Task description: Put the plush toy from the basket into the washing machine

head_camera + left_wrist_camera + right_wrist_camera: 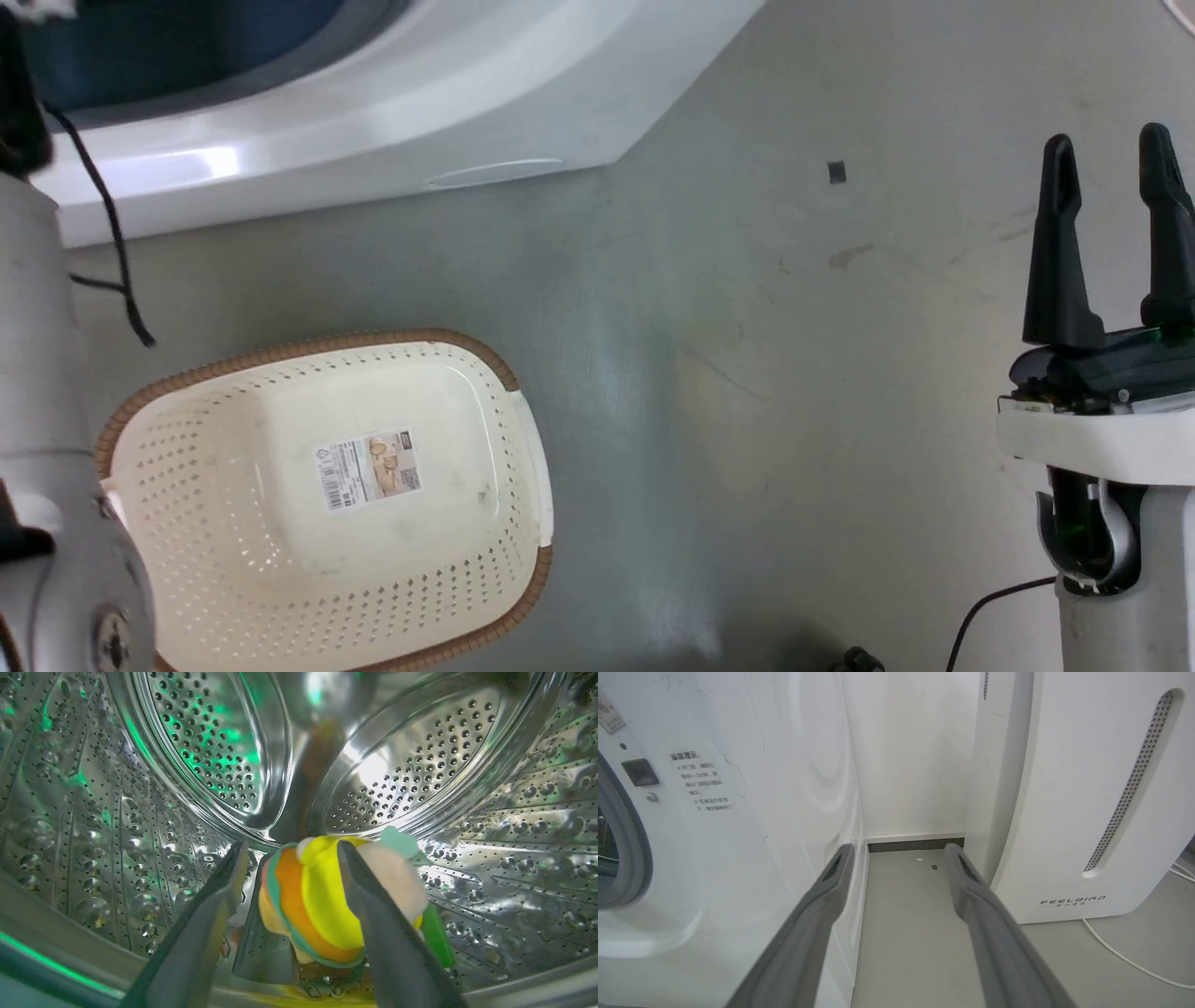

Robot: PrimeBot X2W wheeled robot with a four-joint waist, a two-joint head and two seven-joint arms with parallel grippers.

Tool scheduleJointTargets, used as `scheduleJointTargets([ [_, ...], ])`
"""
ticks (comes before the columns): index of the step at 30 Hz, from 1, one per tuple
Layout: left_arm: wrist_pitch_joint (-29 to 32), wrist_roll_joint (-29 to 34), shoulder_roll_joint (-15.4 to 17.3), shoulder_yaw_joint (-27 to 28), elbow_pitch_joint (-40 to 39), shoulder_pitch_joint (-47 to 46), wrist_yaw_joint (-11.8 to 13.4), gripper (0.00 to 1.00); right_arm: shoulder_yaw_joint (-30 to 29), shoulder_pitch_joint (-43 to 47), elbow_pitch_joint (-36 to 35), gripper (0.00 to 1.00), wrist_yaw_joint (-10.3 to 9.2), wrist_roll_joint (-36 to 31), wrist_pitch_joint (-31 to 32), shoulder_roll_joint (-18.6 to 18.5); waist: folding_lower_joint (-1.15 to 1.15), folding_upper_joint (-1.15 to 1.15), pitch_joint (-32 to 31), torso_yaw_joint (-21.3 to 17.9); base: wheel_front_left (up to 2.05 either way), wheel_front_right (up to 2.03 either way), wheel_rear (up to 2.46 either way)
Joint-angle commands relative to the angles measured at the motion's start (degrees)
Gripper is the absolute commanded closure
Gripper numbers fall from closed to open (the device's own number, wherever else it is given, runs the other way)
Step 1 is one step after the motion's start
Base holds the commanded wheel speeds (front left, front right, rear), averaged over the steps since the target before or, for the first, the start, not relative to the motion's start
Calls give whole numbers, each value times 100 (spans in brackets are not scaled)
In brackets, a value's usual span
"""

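Inside the washing machine's steel drum (420,765), the plush toy (322,900) rests low on the drum wall, showing orange, yellow, peach and a green edge. My left gripper (292,845) is open around it; the right finger overlaps the toy and the left finger stands clear of it. In the head view, the cream basket (187,448) sits on the floor with just its paper label (366,469) inside. The washing machine (373,103) stands behind the basket. My right gripper (1108,140) is open and holds nothing, hanging over the floor at the right.
A white FEELBIRD appliance (1087,812) stands right of the washing machine (738,812), with a narrow floor gap between them. A white cable (1125,956) runs along the floor beside it. My left forearm (37,420) and a black cable (112,233) cross the head view's left edge.
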Motion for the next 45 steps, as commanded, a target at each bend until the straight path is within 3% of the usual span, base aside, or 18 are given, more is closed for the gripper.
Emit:
scheduleJointTargets([
  [1, -30, -7, -46, 40, -89, 207, 33, 0, -4, -63, 17, 0, -4, -72, -25, -3, 0, 0, -130, 78, 0, 0, 0],
  [16, -30, 241, -709, -102, -1202, 1991, 219, 0, -42, 275, 110, 0, -4, -490, -25, -3, 0, 0, -1080, 592, 0, 0, 0],
  [26, -30, 169, -1174, -202, -2041, 3282, -49, 0, -39, 718, 275, 0, -4, -634, -25, -3, 0, 0, -1970, 929, 0, 0, 0],
  [45, -30, 102, -1502, -533, -2552, 5597, -426, 0, -221, 1840, 492, 0, -4, -642, -25, -3, 0, 0, -3504, 1455, 0, 0, 0],
])
